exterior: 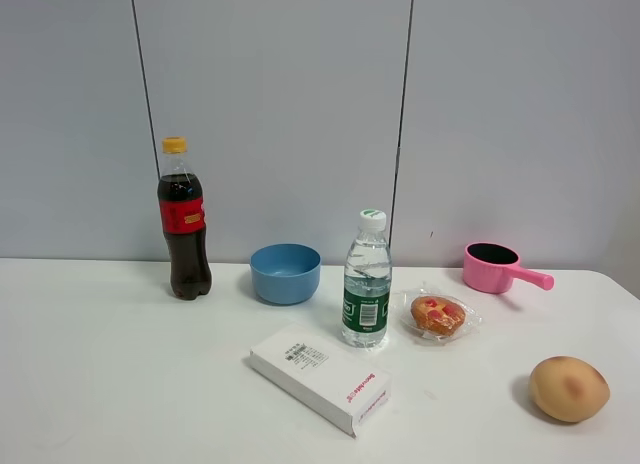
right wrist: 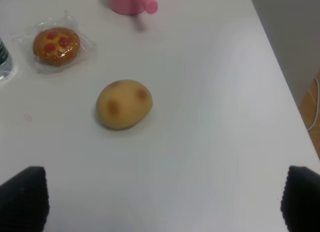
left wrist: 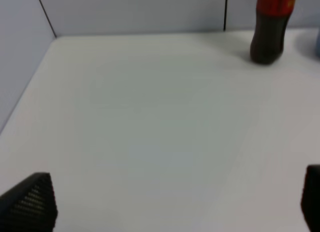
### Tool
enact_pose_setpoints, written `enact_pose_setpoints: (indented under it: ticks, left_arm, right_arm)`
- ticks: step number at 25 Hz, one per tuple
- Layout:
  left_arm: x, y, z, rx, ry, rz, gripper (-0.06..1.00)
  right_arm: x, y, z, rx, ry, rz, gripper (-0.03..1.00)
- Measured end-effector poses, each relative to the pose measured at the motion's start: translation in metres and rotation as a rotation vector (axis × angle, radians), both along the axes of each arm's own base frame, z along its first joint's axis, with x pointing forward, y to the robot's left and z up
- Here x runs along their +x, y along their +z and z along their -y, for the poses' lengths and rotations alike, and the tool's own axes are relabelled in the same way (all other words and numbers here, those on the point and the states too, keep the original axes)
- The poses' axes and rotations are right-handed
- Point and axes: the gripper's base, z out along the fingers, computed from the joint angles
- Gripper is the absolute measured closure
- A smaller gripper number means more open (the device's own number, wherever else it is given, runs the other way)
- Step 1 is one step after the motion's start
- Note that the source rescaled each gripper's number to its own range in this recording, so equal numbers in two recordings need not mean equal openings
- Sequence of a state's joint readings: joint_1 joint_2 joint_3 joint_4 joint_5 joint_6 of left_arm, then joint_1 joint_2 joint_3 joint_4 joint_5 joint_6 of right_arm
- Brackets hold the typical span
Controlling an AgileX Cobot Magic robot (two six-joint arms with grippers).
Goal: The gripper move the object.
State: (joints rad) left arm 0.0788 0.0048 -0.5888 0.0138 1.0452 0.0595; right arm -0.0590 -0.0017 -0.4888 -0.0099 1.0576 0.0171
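Observation:
The clear water bottle [exterior: 367,281] with white cap and green label stands upright near the middle of the white table [exterior: 120,384]. Only its edge shows in the right wrist view [right wrist: 4,62]. Neither gripper shows in the exterior view. My left gripper [left wrist: 170,202] is open over bare table, with the fingertips [left wrist: 30,202] wide apart at the frame's corners. My right gripper [right wrist: 160,197] is open and empty, with its fingertips [right wrist: 22,197] wide apart, near the yellow-brown bun.
A dark cola bottle [exterior: 184,224] stands at the back left, also in the left wrist view [left wrist: 269,27]. A blue bowl [exterior: 285,273], a white box [exterior: 320,377], a wrapped pastry [exterior: 438,315], a pink pot [exterior: 497,266] and a yellow-brown bun [exterior: 568,388] lie around the water bottle.

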Motion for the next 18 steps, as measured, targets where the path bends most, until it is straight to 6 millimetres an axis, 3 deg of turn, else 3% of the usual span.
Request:
enact_pose_setpoints:
  ticks: [9, 18]
  left_arm:
    - [0.009, -0.022, 0.0, -0.017, -0.008, -0.079, -0.05]
    - [0.009, -0.023, 0.0, -0.018, -0.008, -0.082, -0.05]
  right_arm:
    - [0.0, 0.0, 0.0, 0.0, 0.0, 0.0, -0.03]
    - [0.0, 0.0, 0.0, 0.0, 0.0, 0.0, -0.03]
